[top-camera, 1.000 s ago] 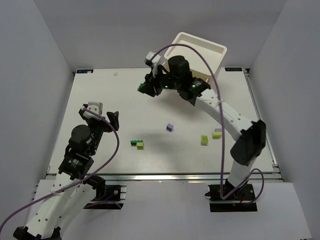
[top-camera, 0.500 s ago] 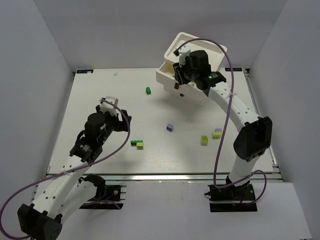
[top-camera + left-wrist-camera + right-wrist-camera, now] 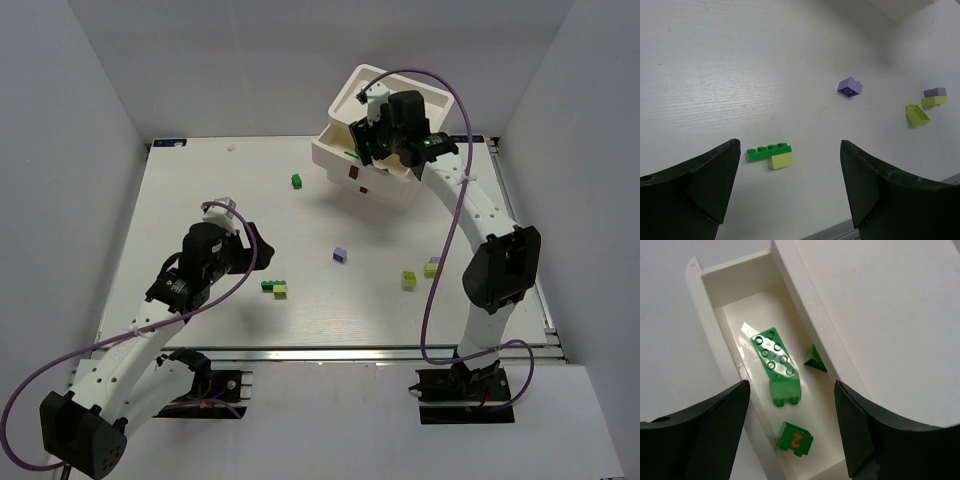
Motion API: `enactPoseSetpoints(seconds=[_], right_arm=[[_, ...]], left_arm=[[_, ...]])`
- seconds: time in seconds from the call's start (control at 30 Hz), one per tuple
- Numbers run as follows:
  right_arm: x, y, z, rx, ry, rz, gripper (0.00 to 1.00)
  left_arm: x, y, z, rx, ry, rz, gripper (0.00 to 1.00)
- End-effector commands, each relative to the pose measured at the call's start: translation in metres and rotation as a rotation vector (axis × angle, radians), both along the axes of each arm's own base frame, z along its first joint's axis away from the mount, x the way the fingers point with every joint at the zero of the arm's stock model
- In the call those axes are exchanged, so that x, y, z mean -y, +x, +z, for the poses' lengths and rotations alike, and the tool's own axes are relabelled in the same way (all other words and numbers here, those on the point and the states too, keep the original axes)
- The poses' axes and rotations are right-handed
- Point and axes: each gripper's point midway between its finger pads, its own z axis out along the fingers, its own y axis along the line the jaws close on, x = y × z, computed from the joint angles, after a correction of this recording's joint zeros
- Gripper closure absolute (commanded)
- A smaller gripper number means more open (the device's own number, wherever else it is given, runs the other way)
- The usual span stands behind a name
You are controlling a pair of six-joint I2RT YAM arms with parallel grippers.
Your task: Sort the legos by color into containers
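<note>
Legos (image 3: 774, 365) in green lie in the drawer (image 3: 715, 335) jutting from the unit (image 3: 405, 95), your right arm arched high so the right gripper (image 3: 791, 390) hangs over them spread and empty, while the rest lie on the table (image 3: 200, 180) in front of the unit, your left arm stretched low with the left gripper (image 3: 790, 145) agape above a green-yellow pair (image 3: 771, 156).

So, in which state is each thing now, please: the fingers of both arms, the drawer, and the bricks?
Drawer, pulled out.
Green bricks, lying inside it.
Right fingers, open, empty, over that drawer.
Left fingers, open, empty, above the table.
Green-and-lime pair, touching, on the table, unsorted.
</note>
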Motion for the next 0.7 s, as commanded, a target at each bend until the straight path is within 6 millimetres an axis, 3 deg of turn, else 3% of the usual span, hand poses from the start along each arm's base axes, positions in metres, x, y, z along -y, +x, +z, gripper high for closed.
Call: enactPoseSetpoints(seconds=[0.0,0.07,0.23,0.27,0.33,0.37,0.4,0.43,0.47,0.5,0.53,0.57,0.63,0.67], right_arm=[[0.005,0.004,0.018,0.02,0.026,0.008,0.25],[0.006,-0.001,0.018,0.012,0.033,0.021,0.24],[0.005,-0.032,0.047,0.069,0.054,0.127,0.27],[0.005,-0.052,0.07,0.117,0.065,0.183,0.28],[-0.005,-0.09,0.062,0.144,0.04,0.41,0.34],[-0.011,-0.132,0.087,0.216,0.083,0.561,0.37],[-0.012,-0.153,0.059,0.193,0.088,0.636,0.44],[-0.014,-0.173,0.053,0.21,0.1,0.703,0.48],[-0.011,-0.201,0.063,0.297,0.088,0.787,0.52],[-0.017,-0.227,0.054,0.289,0.124,0.913,0.54],[-0.013,-0.252,0.027,0.172,0.14,0.981,0.54],[-0.015,-0.273,0.027,0.211,0.157,1.095,0.53],[-0.011,-0.297,-0.003,0.146,0.188,1.153,0.45],[-0.01,-0.309,-0.003,0.16,0.201,1.176,0.38]], left_arm=[[0.007,-0.007,0.004,-0.049,-0.082,0.006,0.1],[0.007,-0.009,-0.003,-0.073,-0.084,0.012,0.1],[0.008,-0.01,-0.029,-0.191,-0.062,0.047,0.14],[0.008,-0.008,-0.031,-0.204,-0.054,0.052,0.16],[0.007,-0.01,-0.046,-0.262,-0.027,0.06,0.22],[0.007,-0.011,-0.05,-0.279,-0.02,0.062,0.24],[0.006,-0.012,-0.054,-0.293,-0.011,0.062,0.27],[0.001,-0.009,-0.061,-0.305,0.015,0.092,0.29],[0.001,-0.009,-0.065,-0.318,0.022,0.095,0.32],[0.0,-0.009,-0.066,-0.331,0.018,0.114,0.34],[-0.002,-0.009,-0.069,-0.346,0.023,0.129,0.35],[-0.002,-0.008,-0.074,-0.365,0.026,0.145,0.37],[-0.003,-0.01,-0.079,-0.413,0.001,0.197,0.38],[-0.004,-0.013,-0.088,-0.456,0.003,0.222,0.36]])
